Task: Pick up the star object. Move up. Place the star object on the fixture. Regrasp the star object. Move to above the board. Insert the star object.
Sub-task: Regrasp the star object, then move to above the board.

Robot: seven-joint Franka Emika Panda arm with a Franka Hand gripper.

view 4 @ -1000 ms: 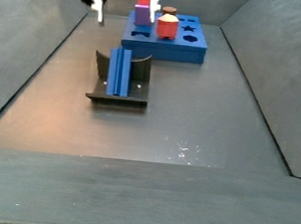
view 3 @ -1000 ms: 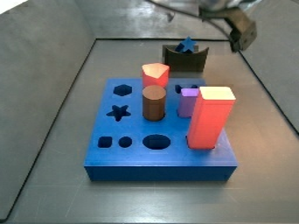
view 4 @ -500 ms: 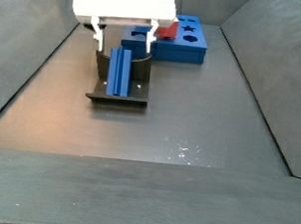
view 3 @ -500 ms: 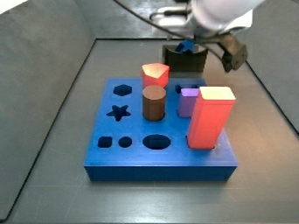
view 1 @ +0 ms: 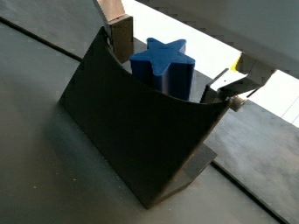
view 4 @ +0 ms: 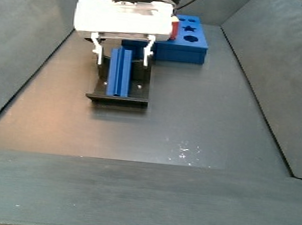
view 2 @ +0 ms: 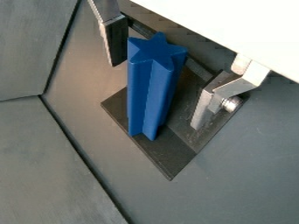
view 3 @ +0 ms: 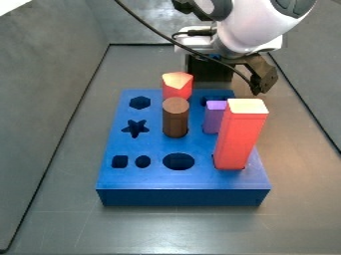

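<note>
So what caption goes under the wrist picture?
Open gripper straddling the blue star object on the fixture.

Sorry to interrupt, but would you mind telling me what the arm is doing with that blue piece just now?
The robot arm's pincer is down at the dark L-shaped fixture, where the dark-blue star-shaped peg rests. Both wrist views show its silver fingers on either side of the peg with gaps, so it is open, not gripping. The thick blue board with its star hole awaits.

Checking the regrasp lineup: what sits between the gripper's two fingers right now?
In both wrist views the star object stands between the open gripper's fingers, resting on the fixture, with gaps on both sides.
</note>
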